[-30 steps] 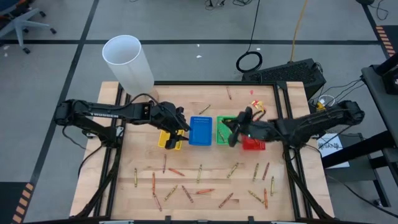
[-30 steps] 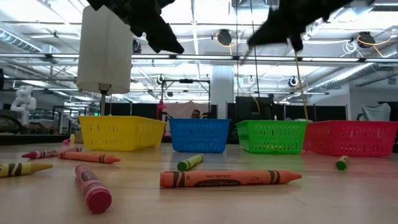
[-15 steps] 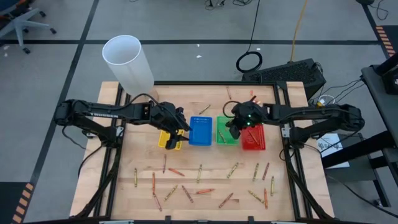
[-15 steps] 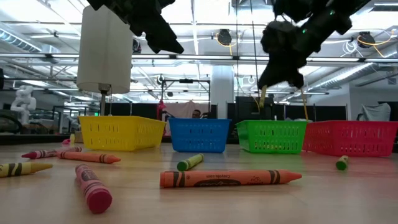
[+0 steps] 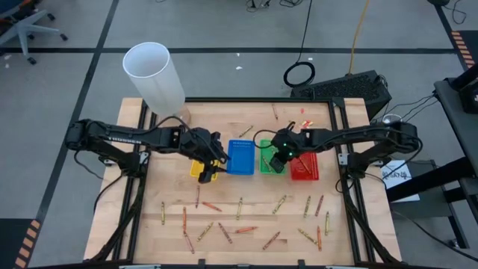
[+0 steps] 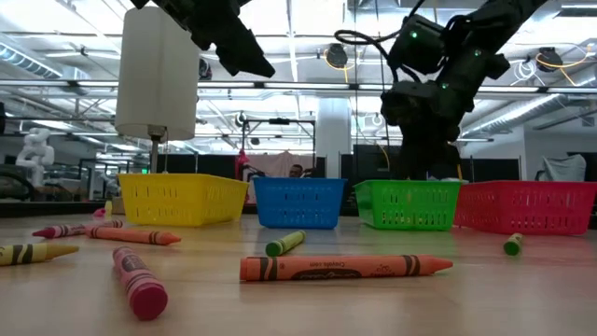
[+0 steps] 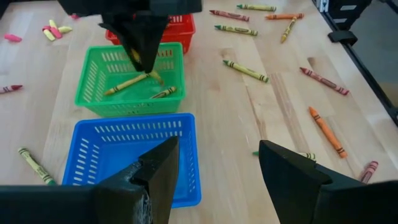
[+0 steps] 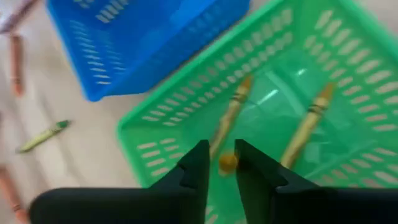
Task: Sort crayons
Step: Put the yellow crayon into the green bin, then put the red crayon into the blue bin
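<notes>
My right gripper (image 5: pixel 277 160) (image 8: pixel 222 157) points steeply down into the green tray (image 5: pixel 265 162), opening to let go of a yellow-brown crayon (image 8: pixel 227 162). Two more crayons (image 8: pixel 231 113) (image 8: pixel 308 123) lie flat on that tray's floor. My left gripper (image 5: pixel 213 163) (image 7: pixel 217 149) hangs open and empty above the yellow tray (image 5: pixel 199 169), next to the blue tray (image 7: pixel 130 152). Several crayons (image 5: pixel 246 229) lie scattered over the near half of the table, among them an orange one (image 6: pixel 345 268). My right gripper has the crayon's upper end (image 8: pixel 227 162) between its two fingers, in a narrow gap. The fingers come from above, slanting down from the table's right side. In the left wrist view the crayon's lower part (image 7: pixel 158 78) sticks out below the fingers, inside the green tray.
Four trays stand in a row across the table's middle: yellow, blue, green and red (image 5: pixel 305 169). A tall white cylinder (image 5: pixel 153 73) stands at the far left corner. A few small scraps (image 7: pixel 53 30) lie at the far edge.
My right gripper has sunk toward the green tray and tipped its fingers from nearly level to steeply down. The crayon hanging below it has gone down with it into the tray. My left gripper has kept still.
</notes>
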You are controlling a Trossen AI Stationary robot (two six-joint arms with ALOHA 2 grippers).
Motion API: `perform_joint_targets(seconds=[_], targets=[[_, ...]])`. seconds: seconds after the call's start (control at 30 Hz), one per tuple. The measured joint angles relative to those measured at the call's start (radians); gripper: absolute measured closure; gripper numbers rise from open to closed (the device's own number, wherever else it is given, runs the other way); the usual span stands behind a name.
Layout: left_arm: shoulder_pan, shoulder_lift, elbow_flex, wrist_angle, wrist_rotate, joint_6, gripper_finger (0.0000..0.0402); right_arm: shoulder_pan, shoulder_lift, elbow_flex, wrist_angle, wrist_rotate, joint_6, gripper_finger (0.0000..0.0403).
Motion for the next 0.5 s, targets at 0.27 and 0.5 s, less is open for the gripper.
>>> perform_joint_targets(seconds=[0.27, 0.5], targets=[[0.001, 0.0, 0.0, 0.003, -0.028, 0.039, 0.0183, 0.0, -0.026, 0.011, 0.018, 0.005, -0.061, 0.0267], [0.001, 0.0, 0.001, 0.011, -0.168, 0.073, 0.0183, -0.023, -0.052, 0.093, -0.006, 0.132, -0.287, 0.0258]])
